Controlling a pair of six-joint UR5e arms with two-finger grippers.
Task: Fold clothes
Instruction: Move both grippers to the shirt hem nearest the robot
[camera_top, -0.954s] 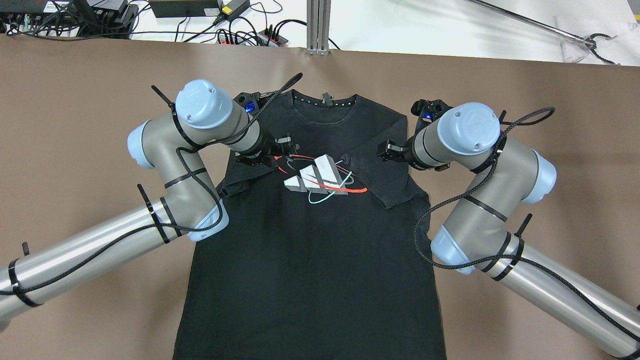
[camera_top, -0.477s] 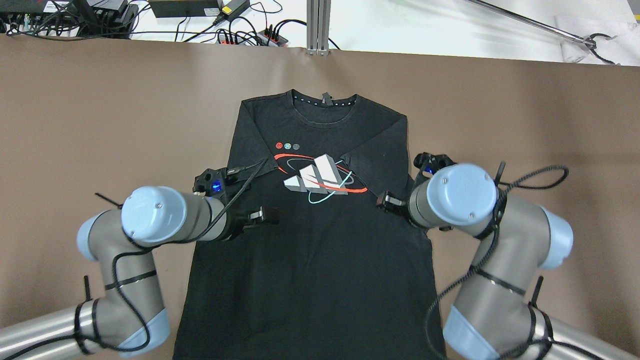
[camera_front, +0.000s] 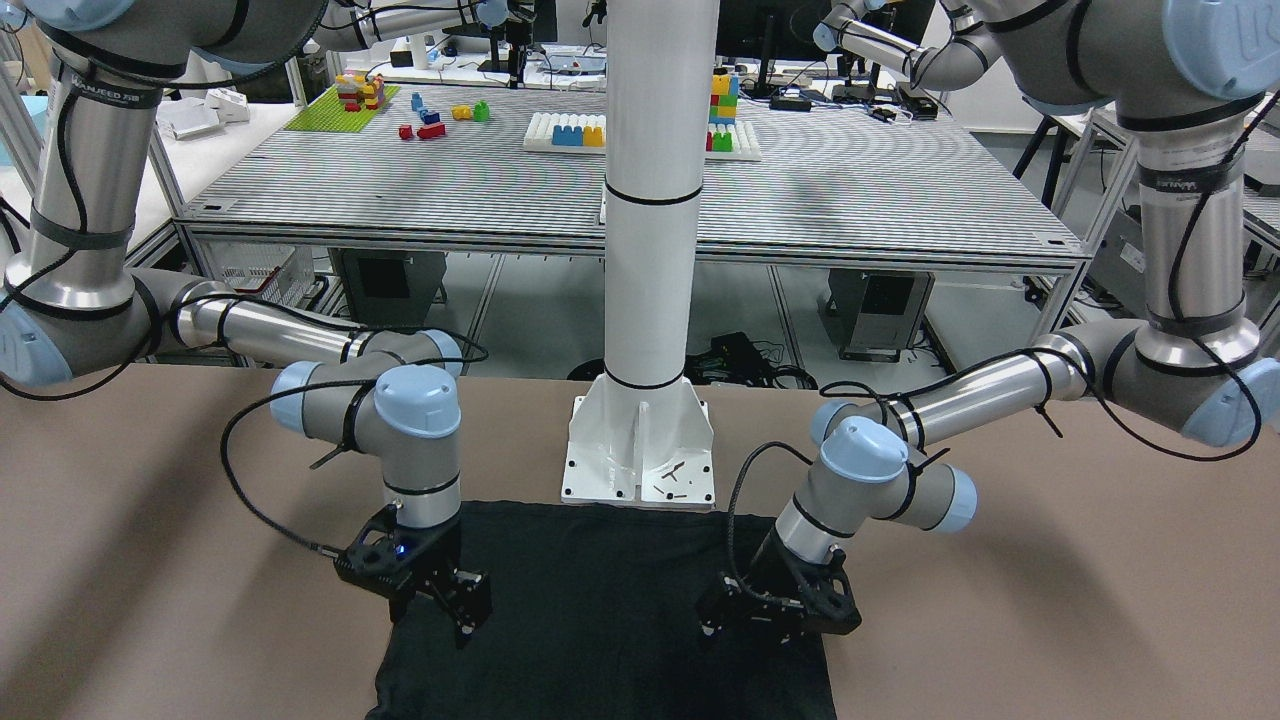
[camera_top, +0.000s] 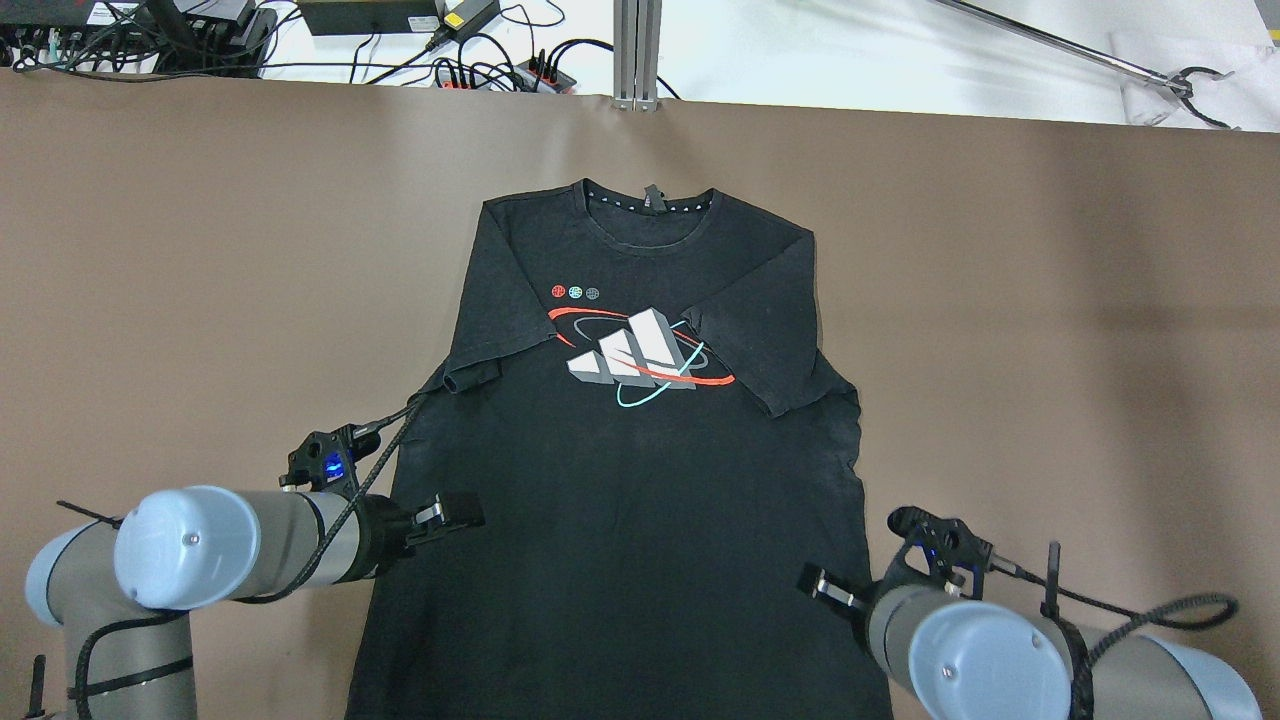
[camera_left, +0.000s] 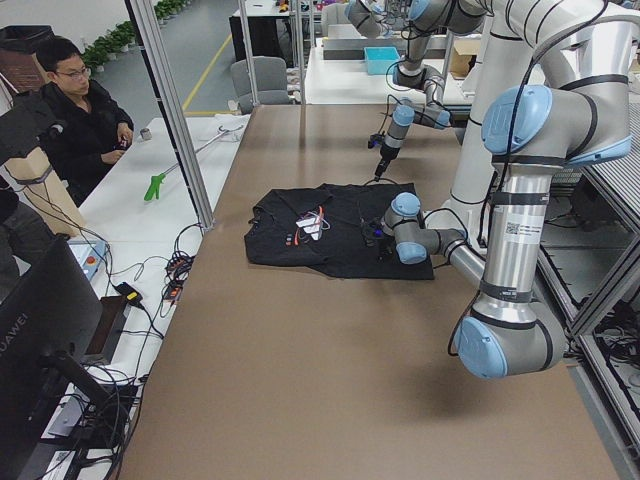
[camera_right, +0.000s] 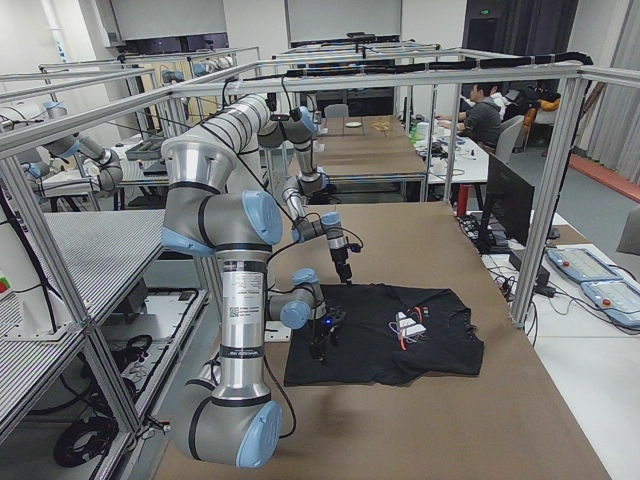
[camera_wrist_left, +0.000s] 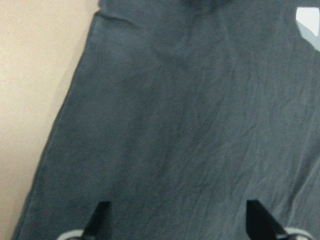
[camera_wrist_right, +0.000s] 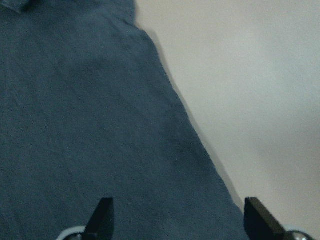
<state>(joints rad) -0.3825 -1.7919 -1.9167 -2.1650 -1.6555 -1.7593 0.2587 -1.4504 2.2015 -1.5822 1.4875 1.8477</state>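
Note:
A black T-shirt (camera_top: 620, 470) with a white, red and teal chest print lies flat on the brown table, collar at the far side and both sleeves folded inward. It also shows in the front-facing view (camera_front: 600, 620). My left gripper (camera_top: 455, 512) is open and empty just above the shirt's lower left part. In the left wrist view (camera_wrist_left: 177, 220) both fingertips hang over black fabric (camera_wrist_left: 190, 125). My right gripper (camera_top: 820, 585) is open and empty above the shirt's lower right edge. In the right wrist view (camera_wrist_right: 177, 215) that edge runs between fabric (camera_wrist_right: 75, 125) and table (camera_wrist_right: 250, 75).
The white pillar's base (camera_front: 640, 450) stands at the shirt's hem on the robot's side. Cables and a power strip (camera_top: 500, 70) lie beyond the table's far edge, and a grabber tool (camera_top: 1180, 80) lies at the far right. An operator (camera_left: 85, 120) sits off the far side.
Both arms have drawn back from the folded sleeves toward the robot's side, to the shirt's lower half. The sleeves stay folded and the shirt has not shifted.

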